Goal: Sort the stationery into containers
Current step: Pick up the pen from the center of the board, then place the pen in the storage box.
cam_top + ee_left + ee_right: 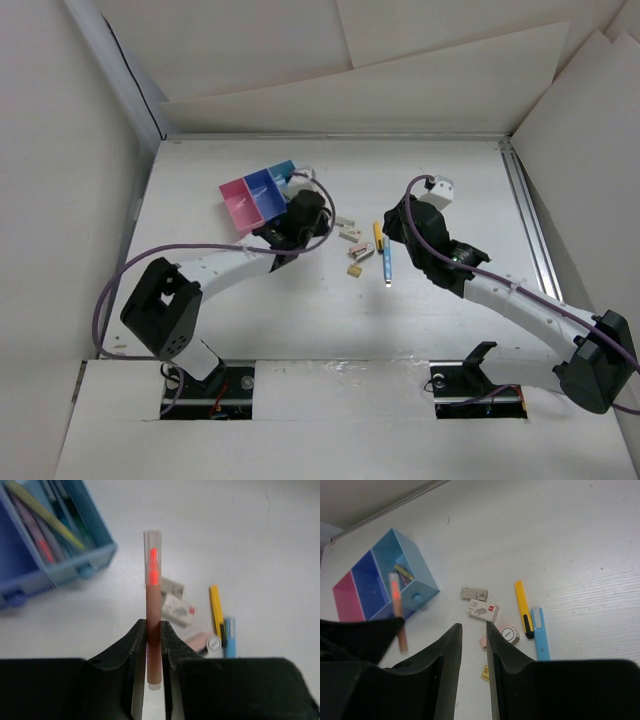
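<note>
Pens [50,515] in light blue tray [80,562]; left gripper [154,632] clamps reddish pen [153,600]; right gripper [474,635] apart, empty; yellow cutter knife, blue cutter knife, erasers [474,594] unsorted.

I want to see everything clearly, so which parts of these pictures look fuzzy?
Left wrist view: the thin reddish pen pinched in the left gripper is sharp, but the light blue plastic tray behind it is fuzzy. Right wrist view: that pen looks smeared, and the right gripper, so near the camera, is soft-edged. Top view: evenly lit, small things tiny.
</note>
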`<state>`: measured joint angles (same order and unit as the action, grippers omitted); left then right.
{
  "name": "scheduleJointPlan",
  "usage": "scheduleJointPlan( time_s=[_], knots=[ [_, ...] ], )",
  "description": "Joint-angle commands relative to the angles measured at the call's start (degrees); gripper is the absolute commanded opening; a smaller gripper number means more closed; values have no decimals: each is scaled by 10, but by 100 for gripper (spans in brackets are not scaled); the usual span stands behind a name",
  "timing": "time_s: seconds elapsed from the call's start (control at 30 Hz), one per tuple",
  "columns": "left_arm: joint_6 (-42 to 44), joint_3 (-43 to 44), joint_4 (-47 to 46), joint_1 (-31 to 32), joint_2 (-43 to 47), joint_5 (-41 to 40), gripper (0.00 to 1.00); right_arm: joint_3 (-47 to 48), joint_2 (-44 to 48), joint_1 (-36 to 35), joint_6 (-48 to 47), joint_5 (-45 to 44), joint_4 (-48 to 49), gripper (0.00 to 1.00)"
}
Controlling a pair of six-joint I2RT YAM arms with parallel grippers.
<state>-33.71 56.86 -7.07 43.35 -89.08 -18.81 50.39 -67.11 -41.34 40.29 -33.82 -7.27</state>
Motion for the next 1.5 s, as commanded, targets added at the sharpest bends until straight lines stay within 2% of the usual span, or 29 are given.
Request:
scheduleJointPlan(
  time_s=[0.0,0.1,0.27,0.37,0.73,0.87,0.9,1.0,1.1,1.2,1.27,1.33,1.37,1.4,1.47],
  knots=[
    [-15,34,-43,-75,23,21,10,14,14,-6,-4,1,19,32],
    [-27,69,-50,-133,-6,39,10,14,14,-6,-4,1,19,32],
    [-34,148,-34,-172,-81,45,11,14,14,-6,-4,6,19,32],
    [-28,188,-9,-172,-118,26,11,14,14,-6,-4,6,19,32],
    [-23,182,-15,-172,-145,-16,12,14,19,-6,-4,6,19,32],
    [-18,187,-2,-172,-159,-33,22,14,19,-6,-4,6,19,32],
    [-13,187,-2,-172,-159,-33,30,14,19,-6,-4,1,19,32],
    [-13,187,-2,-172,-159,-33,37,14,19,-6,-4,1,19,32],
    [-13,182,-2,-172,-159,-28,40,14,19,-6,-4,1,19,32],
    [-13,137,-23,-172,-119,-5,40,14,19,-6,-4,1,19,32],
    [-4,93,-51,-138,-80,-5,40,14,19,-6,-4,1,19,32],
    [2,63,-57,-112,-59,0,40,14,19,-6,-4,1,19,27],
    [12,37,-72,-79,-44,9,40,9,19,-6,-4,-4,19,25],
    [12,26,-72,-60,-38,9,40,8,24,-6,-4,-5,19,19],
    [25,6,-72,-22,-30,3,47,8,24,-6,-4,-15,19,15]
  ],
)
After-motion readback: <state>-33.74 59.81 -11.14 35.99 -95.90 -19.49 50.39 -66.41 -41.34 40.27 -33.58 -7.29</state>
